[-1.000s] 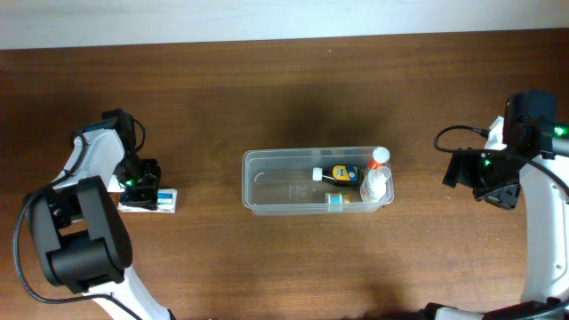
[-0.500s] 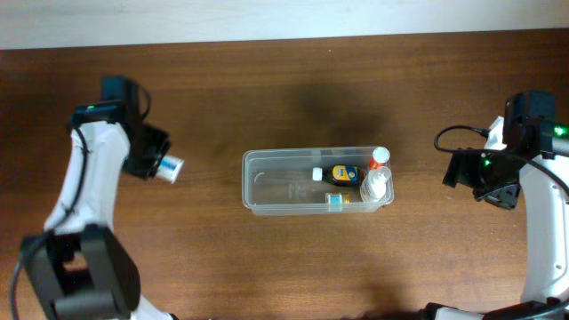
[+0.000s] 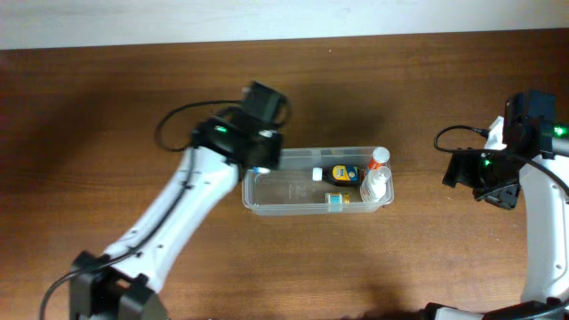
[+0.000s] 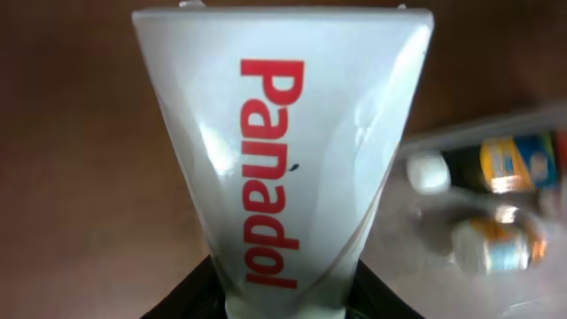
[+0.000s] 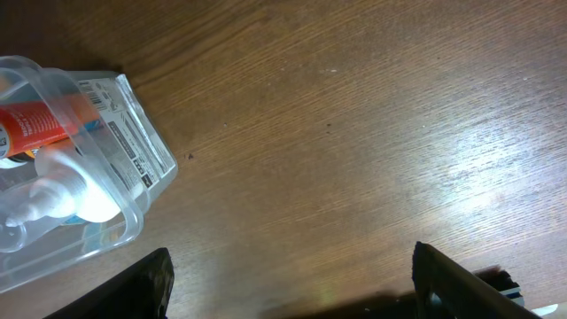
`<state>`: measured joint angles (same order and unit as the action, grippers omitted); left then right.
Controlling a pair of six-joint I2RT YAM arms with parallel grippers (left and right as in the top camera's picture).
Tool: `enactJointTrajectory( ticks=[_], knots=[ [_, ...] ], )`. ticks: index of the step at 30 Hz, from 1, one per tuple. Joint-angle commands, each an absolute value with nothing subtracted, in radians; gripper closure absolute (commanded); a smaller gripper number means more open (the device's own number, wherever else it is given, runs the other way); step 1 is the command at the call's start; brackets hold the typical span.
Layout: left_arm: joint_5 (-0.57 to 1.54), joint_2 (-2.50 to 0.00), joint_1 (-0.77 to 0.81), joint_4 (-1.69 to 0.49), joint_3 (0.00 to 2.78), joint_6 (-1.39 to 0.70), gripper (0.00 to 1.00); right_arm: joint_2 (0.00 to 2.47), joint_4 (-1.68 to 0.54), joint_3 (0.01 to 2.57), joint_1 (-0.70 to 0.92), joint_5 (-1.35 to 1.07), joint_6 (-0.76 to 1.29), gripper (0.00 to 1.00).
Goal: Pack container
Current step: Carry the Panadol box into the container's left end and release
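The clear plastic container (image 3: pixel 267 191) sits mid-table and holds a dark yellow-labelled bottle (image 3: pixel 342 172), an orange tube with a white cap, a clear-and-white bottle (image 3: pixel 376 182) and a small item (image 3: pixel 334 202). My left gripper (image 3: pixel 258 158) hovers at the container's left end, shut on a white Panadol box (image 4: pixel 283 151) that fills the left wrist view; the bottles (image 4: pixel 496 164) show beyond it. My right gripper (image 5: pixel 292 283) is open and empty over bare wood, right of the container's corner (image 5: pixel 106 177).
The wooden table (image 3: pixel 400 80) runs to a pale wall strip at the back. The right arm (image 3: pixel 498 169) stands near the right edge with its cable looping to the left.
My left gripper has lifted the white box from the table's left side and carried it right, to the container's left end. The right arm has not moved.
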<state>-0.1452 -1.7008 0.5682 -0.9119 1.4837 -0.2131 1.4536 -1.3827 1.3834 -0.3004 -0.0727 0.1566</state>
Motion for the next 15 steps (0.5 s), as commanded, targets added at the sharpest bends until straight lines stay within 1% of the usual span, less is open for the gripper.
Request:
enactJointTrajectory(
  ticks=[1, 4, 7, 10, 13, 14, 15],
  knots=[
    [-0.184, -1.761, 0.631, -0.898, 1.491, 0.055, 0.61, 1.453, -1.380, 1.377, -0.294, -0.072, 0.154, 0.22],
    [-0.185, -1.811, 0.665, -0.901, 1.491, 0.138, 0.61, 1.453, -1.380, 1.377, -0.294, -0.072, 0.153, 0.22],
    [-0.193, -1.850, 0.669, -0.908, 1.491, 0.152, 0.61, 1.453, -1.380, 1.377, -0.294, -0.071, 0.153, 0.22],
    [-0.257, -1.864, 0.665, -0.918, 1.491, 0.155, 0.52, 1.453, -1.380, 1.377, -0.294, -0.071, 0.153, 0.22],
    [-0.322, -1.860, 0.665, -0.920, 1.493, 0.193, 0.51, 1.453, -1.380, 1.377, -0.294, -0.072, 0.153, 0.22],
    [-0.347, -1.858, 0.665, -0.920, 1.495, 0.193, 0.49, 1.453, -1.380, 1.377, -0.294, -0.071, 0.153, 0.22],
    [-0.367, -1.854, 0.665, -0.920, 1.498, 0.192, 0.38, 1.453, -1.380, 1.377, -0.294, -0.072, 0.153, 0.22]
  ],
)
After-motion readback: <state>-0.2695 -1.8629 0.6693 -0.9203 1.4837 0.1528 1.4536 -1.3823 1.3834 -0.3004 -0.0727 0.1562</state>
